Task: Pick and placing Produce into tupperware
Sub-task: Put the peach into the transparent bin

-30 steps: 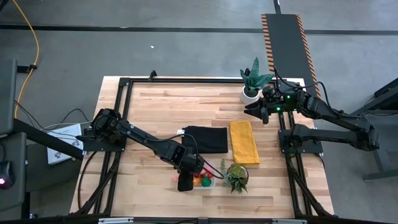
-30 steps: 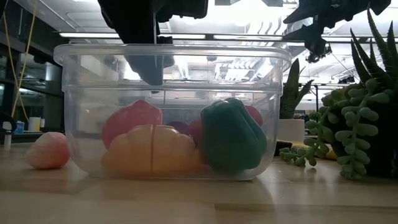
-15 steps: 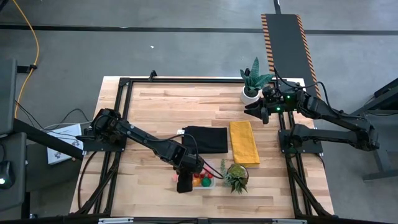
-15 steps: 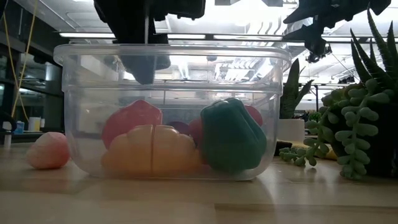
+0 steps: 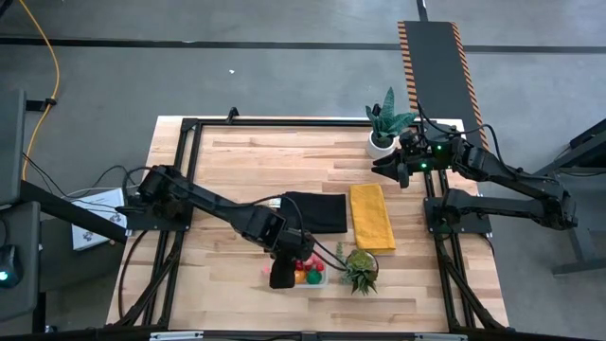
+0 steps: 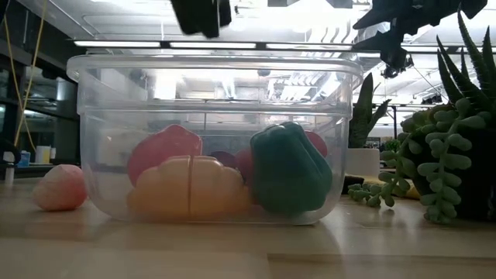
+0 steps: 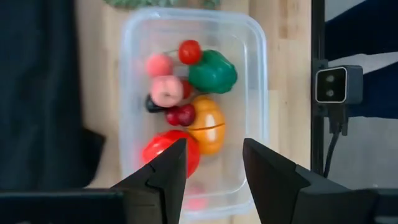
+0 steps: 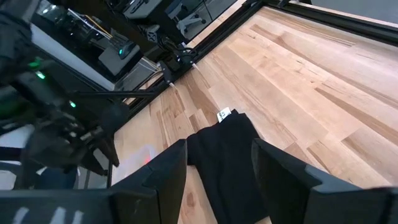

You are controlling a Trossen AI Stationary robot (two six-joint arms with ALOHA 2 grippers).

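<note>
1. Near the front edge of the wooden bench sits the small clear plastic rectangular tub, just beside a spiky green potted succulent.
2. Inside the tub lie a larger red toy fruit, an orange sliced one, a green pepper, and small pink, red and dark berries.
3. One pink toy fruit lies on the bench just outside the tub.
4. Above the tub hovers the left end effector, fingers apart, nothing between them.
5. Far across the bench, by a white-potted plant, the right end effector waits, fingers apart and empty, above bare wood.
6. A yellow cloth lies just beside a black one.
</note>
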